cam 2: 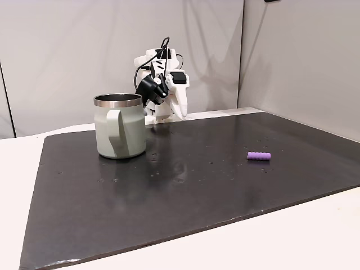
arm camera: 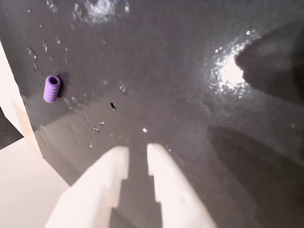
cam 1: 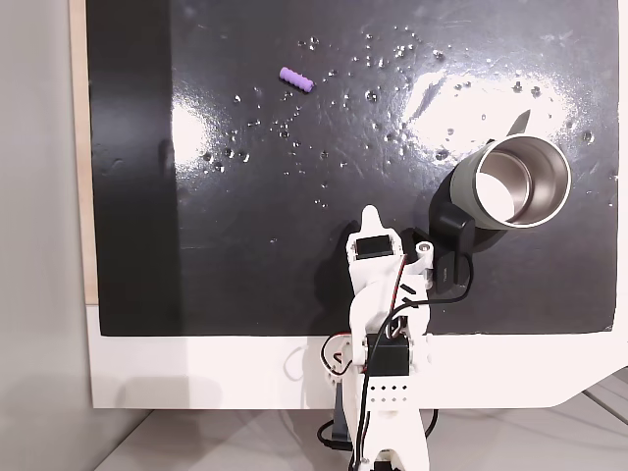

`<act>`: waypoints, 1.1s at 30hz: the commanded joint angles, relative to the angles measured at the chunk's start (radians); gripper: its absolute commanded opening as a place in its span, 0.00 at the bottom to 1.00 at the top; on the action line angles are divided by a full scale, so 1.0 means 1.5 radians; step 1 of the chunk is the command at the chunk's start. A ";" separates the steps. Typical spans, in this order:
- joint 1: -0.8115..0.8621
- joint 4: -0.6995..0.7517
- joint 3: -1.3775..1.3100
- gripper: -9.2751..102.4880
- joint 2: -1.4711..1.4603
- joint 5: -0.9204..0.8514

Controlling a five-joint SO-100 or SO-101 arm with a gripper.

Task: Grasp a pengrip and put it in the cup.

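The pengrip [cam 1: 296, 78] is a small light-purple ribbed cylinder lying on its side on the black mat, far from the arm. It also lies at the mat's right in a fixed view [cam 2: 259, 156] and at the upper left of the wrist view [arm camera: 52, 89]. The steel cup [cam 1: 520, 182] stands upright with its handle towards the camera in a fixed view [cam 2: 119, 132]. My white gripper [arm camera: 137, 154] hangs folded near the arm's base [cam 1: 370, 214], close to the cup. Its fingers are a narrow gap apart, with nothing between them.
The black mat [cam 1: 245, 245] lies on a white table and carries small droplets or specks and bright glare patches. The arm's base and cables [cam 1: 378, 373] sit at the mat's near edge. Grey walls [cam 2: 67, 50] stand behind the table.
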 commanded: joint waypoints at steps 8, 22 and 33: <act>-0.002 -0.024 -0.005 0.08 0.006 -0.007; -0.006 -0.037 -0.058 0.08 0.006 -0.057; -0.096 0.025 -0.278 0.08 -0.159 -0.081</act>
